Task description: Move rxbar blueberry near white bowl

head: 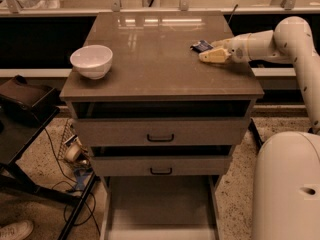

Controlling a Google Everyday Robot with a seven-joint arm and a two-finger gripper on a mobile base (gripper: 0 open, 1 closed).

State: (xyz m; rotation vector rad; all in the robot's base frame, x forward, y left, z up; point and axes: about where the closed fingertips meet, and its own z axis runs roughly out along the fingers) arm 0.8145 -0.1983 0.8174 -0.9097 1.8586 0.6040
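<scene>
The rxbar blueberry (201,46) is a small dark blue wrapper lying flat on the right part of the brown cabinet top (160,69). My gripper (209,54) comes in from the right on a white arm and sits right at the bar, with its cream-coloured fingers (215,57) over the bar's right end. The white bowl (91,61) stands upright near the left front corner of the top, far to the left of the bar and the gripper.
Under the top are two drawers with dark handles (160,138), both slightly open. A black stand (25,101) is at the left with cables on the floor. My white base (287,184) fills the lower right. A counter with posts runs behind.
</scene>
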